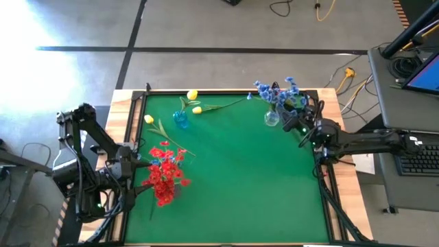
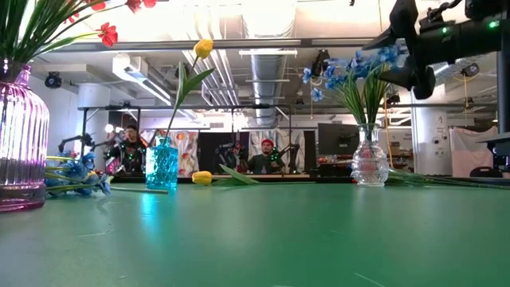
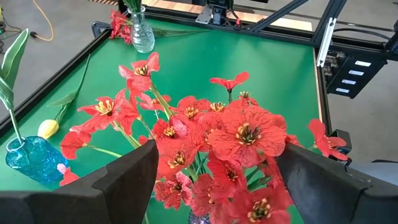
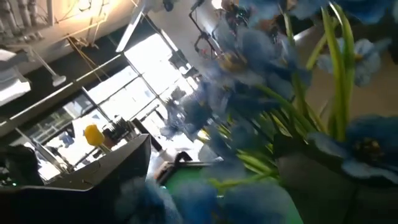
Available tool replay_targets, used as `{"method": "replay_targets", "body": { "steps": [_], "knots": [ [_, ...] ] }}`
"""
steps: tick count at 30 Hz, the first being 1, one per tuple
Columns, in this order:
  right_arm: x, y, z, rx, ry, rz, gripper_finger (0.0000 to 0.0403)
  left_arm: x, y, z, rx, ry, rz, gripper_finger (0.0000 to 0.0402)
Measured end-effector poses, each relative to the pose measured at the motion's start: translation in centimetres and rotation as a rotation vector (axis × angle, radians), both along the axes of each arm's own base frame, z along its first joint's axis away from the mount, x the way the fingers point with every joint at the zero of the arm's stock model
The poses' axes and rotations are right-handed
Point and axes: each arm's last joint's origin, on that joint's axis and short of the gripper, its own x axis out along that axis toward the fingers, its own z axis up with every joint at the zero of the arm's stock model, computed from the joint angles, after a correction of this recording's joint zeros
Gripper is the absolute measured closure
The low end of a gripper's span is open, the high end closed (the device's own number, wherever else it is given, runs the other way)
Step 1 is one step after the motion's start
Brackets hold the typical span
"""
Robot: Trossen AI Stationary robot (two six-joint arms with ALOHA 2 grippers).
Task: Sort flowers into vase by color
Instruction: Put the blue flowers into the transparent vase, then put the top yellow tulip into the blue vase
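Red flowers (image 1: 164,175) stand in a ribbed pink vase (image 2: 20,135) at the table's left. My left gripper (image 1: 130,165) is beside it, open, its fingers on either side of the red blossoms (image 3: 245,134) without plainly touching them. Blue flowers (image 1: 278,92) stand in a clear vase (image 2: 370,159) at the far right. My right gripper (image 1: 296,123) hovers open just beside that bunch, with blue blossoms and green stems (image 4: 298,93) close in front of it. A small blue vase (image 1: 180,119) holds one yellow flower (image 2: 204,48). Two yellow flowers (image 1: 197,110) lie on the green table.
The green mat (image 1: 247,178) lies bare from its middle to the near right. A black frame (image 1: 329,103) edges it. A few blue blossoms (image 2: 76,177) lie on the mat behind the pink vase. A desk with a laptop (image 1: 411,75) stands to the right. People sit far behind the table.
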Motion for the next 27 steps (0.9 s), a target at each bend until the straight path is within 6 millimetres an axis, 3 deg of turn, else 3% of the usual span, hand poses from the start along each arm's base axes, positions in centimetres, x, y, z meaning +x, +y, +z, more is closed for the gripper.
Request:
{"method": "replay_targets", "body": {
  "steps": [10,27],
  "knots": [
    [0.1,0.0,3.9,-0.086,-0.018,-0.017,0.0076,0.0,0.0,0.0,0.0,0.0,0.0,0.0091],
    [-1.0,0.1,9.7,-0.075,0.096,-0.019,0.0076,0.0,0.0,0.0,-0.007,-0.002,0.002,0.0091]
  ]
}}
